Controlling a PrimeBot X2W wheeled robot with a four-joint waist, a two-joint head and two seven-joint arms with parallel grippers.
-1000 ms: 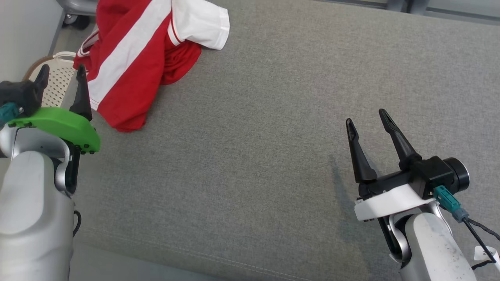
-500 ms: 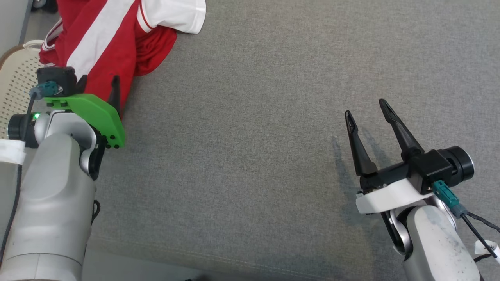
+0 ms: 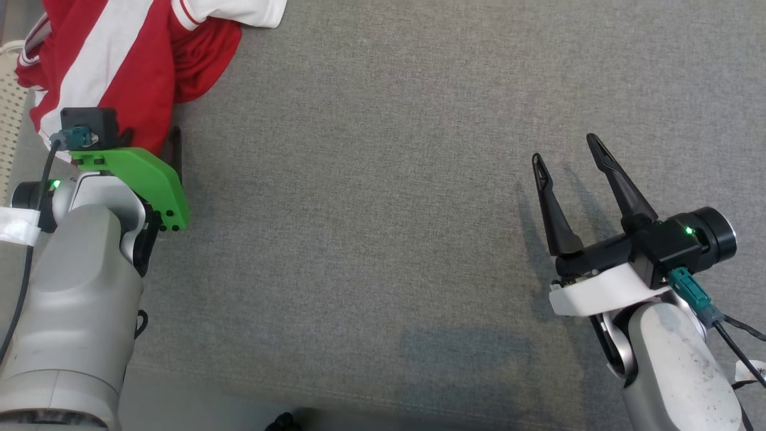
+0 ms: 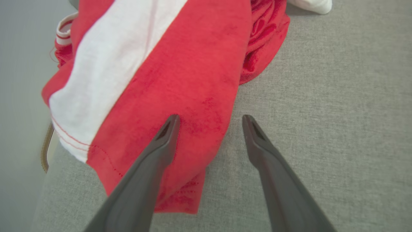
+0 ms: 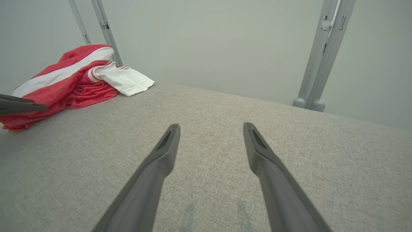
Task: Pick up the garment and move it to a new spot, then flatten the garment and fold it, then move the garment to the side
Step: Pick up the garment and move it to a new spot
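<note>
The garment (image 3: 119,60), a red shirt with a broad white stripe and a white sleeve, lies crumpled at the far left corner of the grey surface. My left gripper (image 3: 151,134) is at its near edge, largely hidden behind its green mount. In the left wrist view the left gripper (image 4: 210,116) is open: one finger lies over the red cloth (image 4: 180,74), the other over bare grey fabric just past the cloth's edge. My right gripper (image 3: 564,147) hovers open and empty far to the right. The right wrist view shows the right gripper (image 5: 210,125) and the garment (image 5: 70,80) far off.
The grey fabric surface (image 3: 371,179) spreads wide between the two arms. A cream perforated basket (image 3: 9,90) sits off the left edge, beside the garment. Metal posts (image 5: 317,64) stand behind the far edge. The surface's front edge (image 3: 239,389) runs along the bottom.
The head camera has shifted. My left gripper has gone from beside the basket to the garment's near edge, now straddling it. The right gripper has hardly moved.
</note>
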